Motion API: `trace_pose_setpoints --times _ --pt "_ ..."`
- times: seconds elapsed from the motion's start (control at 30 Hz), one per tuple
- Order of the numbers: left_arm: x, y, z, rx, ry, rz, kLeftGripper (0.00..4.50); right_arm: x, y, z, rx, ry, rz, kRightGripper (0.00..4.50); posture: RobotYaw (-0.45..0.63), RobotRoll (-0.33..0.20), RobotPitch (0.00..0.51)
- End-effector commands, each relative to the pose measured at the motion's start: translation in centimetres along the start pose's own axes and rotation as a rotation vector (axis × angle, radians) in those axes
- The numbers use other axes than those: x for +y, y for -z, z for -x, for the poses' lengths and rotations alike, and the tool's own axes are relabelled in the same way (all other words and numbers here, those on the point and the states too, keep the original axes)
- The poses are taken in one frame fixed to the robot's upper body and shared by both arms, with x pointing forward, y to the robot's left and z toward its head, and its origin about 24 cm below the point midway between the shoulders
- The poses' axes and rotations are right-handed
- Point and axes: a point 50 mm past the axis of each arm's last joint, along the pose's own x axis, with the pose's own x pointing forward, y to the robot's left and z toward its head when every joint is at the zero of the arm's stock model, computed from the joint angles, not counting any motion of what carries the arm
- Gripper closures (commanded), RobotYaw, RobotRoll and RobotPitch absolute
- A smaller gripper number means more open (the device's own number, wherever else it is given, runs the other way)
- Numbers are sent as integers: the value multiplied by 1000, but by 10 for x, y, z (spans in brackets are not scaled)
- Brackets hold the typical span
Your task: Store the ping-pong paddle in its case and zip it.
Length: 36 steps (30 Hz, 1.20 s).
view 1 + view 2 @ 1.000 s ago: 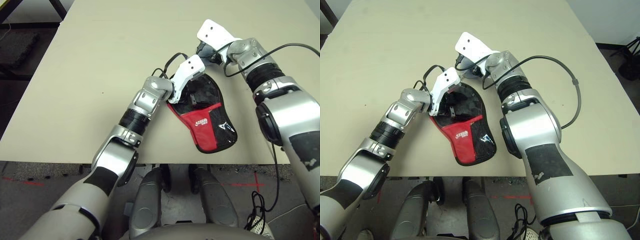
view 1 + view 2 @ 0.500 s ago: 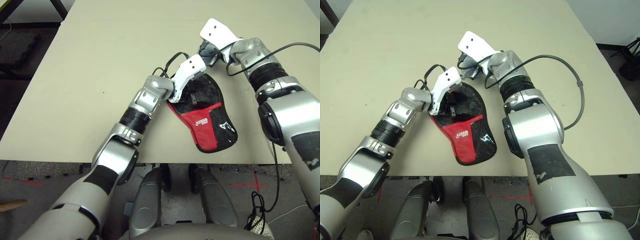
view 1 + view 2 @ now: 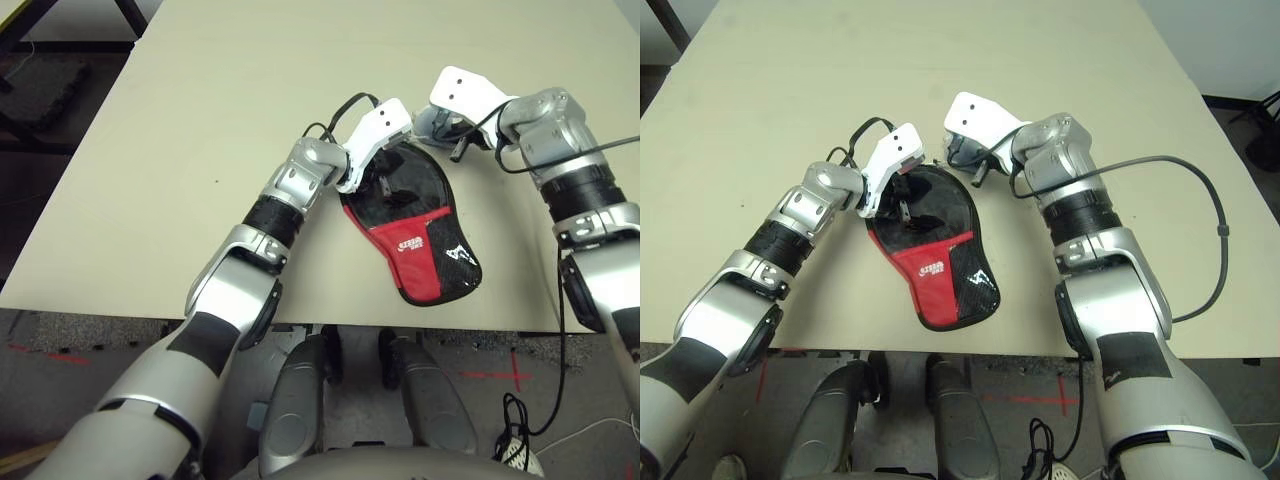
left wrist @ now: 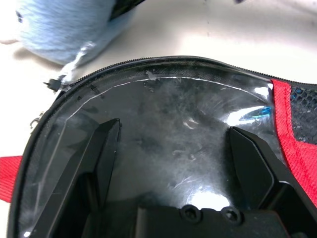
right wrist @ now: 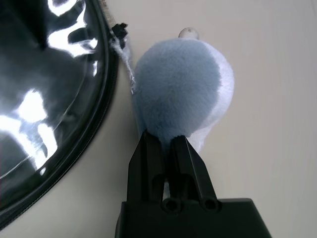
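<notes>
now right pincer pinching grey pouch, beside case

Two silver metal arms with black ribbed bands at the forearms and black patches on the upper arms. White plastic covers, each with small dark holes, cap the wrists. Black cables loop beside them. Gripper fingers are black, base showing screws.

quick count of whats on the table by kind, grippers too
case: 1
grey plush pouch on a cord: 1
grippers: 2, left gripper open over the case, right gripper shut on the pouch
total: 4
</notes>
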Motion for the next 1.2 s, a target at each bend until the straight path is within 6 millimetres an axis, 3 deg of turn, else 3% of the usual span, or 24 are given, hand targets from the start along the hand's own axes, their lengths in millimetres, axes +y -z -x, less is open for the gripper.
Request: trace_pose_setpoints --times 0.03,0.3,0.83,1.2 --pt "-6 44 -8 209 9 66 0 7 27 5 103 -25 -68 4484 -167 0 273" --pt "-12 39 -20 277 47 22 0 15 44 36 172 -50 -52 4484 -190 0 273" --pt "-15 39 -25 287 62 3 0 57 74 116 311 -248 -66 4484 -255 0 283" --pt "-15 37 -28 277 55 -2 0 89 81 142 355 -352 -145 4484 -292 0 278"
